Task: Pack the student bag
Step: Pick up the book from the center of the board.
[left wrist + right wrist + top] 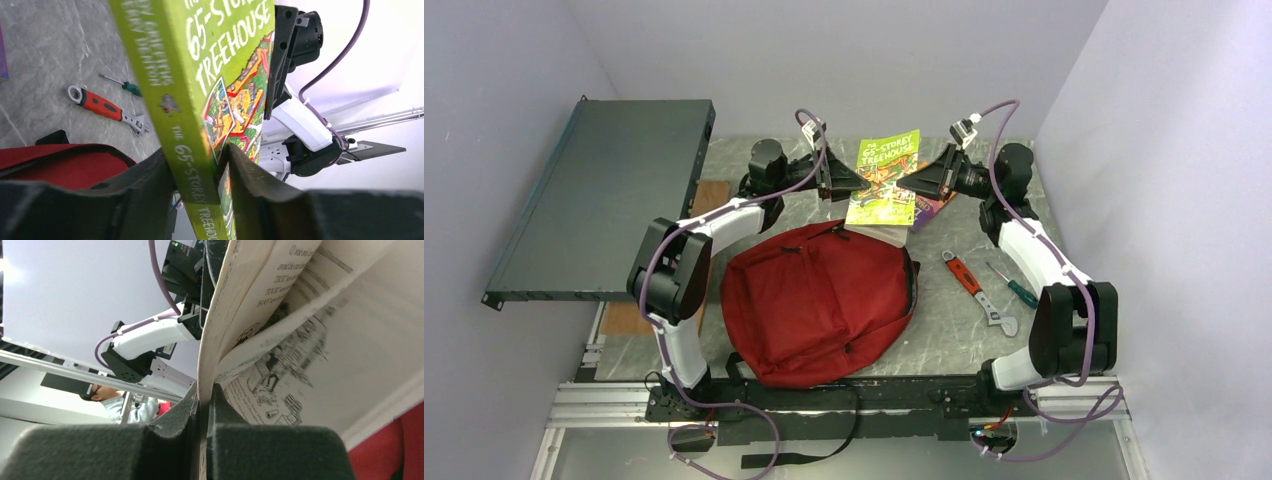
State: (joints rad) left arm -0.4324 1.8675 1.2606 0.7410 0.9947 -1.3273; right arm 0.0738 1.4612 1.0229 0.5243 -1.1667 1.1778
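The student bag (814, 300) is a red backpack lying flat on the marble table, its top edge toward the arms' far reach. Just beyond and above it, a green "65-Storey Treehouse" book (884, 180) is held in the air between both grippers. My left gripper (844, 182) grips the book's left side; in the left wrist view its fingers (150, 175) press on the spine and cover of the book (210, 75). My right gripper (914, 185) is shut on the book's right edge, pinching the cover and a few pages (300, 315) at the gripper (205, 390). The bag's opening shows along its right edge.
An orange-handled wrench (972, 285) and a green screwdriver (1014, 287) lie right of the bag. A purple book (929, 208) lies under the green one. A dark metal shelf (604, 190) leans at the left, with a wooden board (709, 195) beside it.
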